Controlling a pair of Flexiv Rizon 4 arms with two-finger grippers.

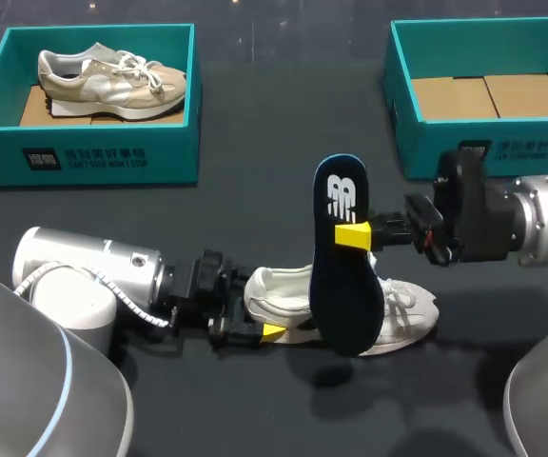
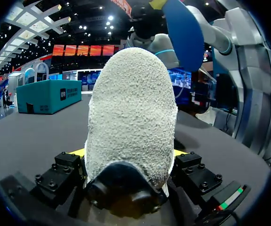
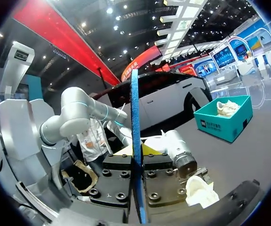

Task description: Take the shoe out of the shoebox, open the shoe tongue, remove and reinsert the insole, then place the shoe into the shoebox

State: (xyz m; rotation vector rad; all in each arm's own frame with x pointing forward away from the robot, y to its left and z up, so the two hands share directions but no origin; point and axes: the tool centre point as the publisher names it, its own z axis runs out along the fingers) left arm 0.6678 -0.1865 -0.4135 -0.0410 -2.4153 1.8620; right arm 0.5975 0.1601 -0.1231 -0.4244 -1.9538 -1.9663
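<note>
A white shoe (image 1: 402, 309) stands on its sole on the black table, toe to the right. My left gripper (image 1: 260, 322) comes in from the left and is shut on the shoe's heel. In the left wrist view the rough outside of the heel fills the gap between both fingers. My right gripper (image 1: 355, 235) is shut on a dark blue insole (image 1: 343, 286) and holds it upright just above the shoe's opening. In the right wrist view the insole (image 3: 135, 117) shows edge-on, pinched between the fingers of the right gripper (image 3: 136, 155).
An open teal shoebox (image 1: 93, 157) at the back left holds a beige shoe (image 1: 112, 78). A second teal shoebox (image 1: 445, 152) at the back right shows only its cardboard floor. Bare black table lies between and in front of the boxes.
</note>
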